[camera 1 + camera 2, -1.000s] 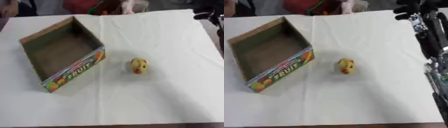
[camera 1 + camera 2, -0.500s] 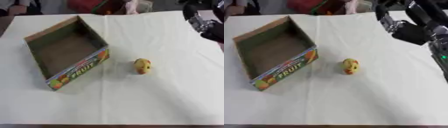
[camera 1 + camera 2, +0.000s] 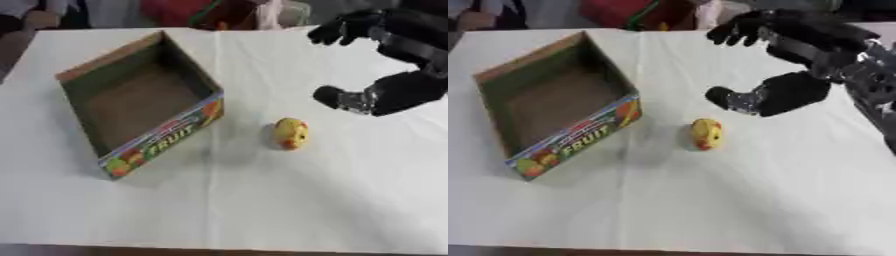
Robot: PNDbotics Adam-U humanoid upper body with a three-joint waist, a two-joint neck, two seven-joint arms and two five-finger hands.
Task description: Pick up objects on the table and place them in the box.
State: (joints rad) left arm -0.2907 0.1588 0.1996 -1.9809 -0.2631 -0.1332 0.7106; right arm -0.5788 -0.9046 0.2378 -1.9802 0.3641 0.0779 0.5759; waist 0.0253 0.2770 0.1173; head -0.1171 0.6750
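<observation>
The counter (image 3: 798,200), under a white cloth, spreads below my hand in every direction. The box (image 3: 570,140), an open cardboard tray marked FRUIT on its near wall, sits well off to the left of my right hand (image 3: 794,92) and looks empty inside. My right hand hangs above the cloth, thumb and fingers spread wide with nothing between them; my left hand does not show. Just below and a little left of my thumb lies the small fruit (image 3: 705,134), yellow with a red blush, resting on its side and apart from the box. I judge it light, stiff and smooth-skinned, so it may roll or slip if I nudge it off-centre. I would take it across its widest middle, thumb on one flank and fingers on the other.
</observation>
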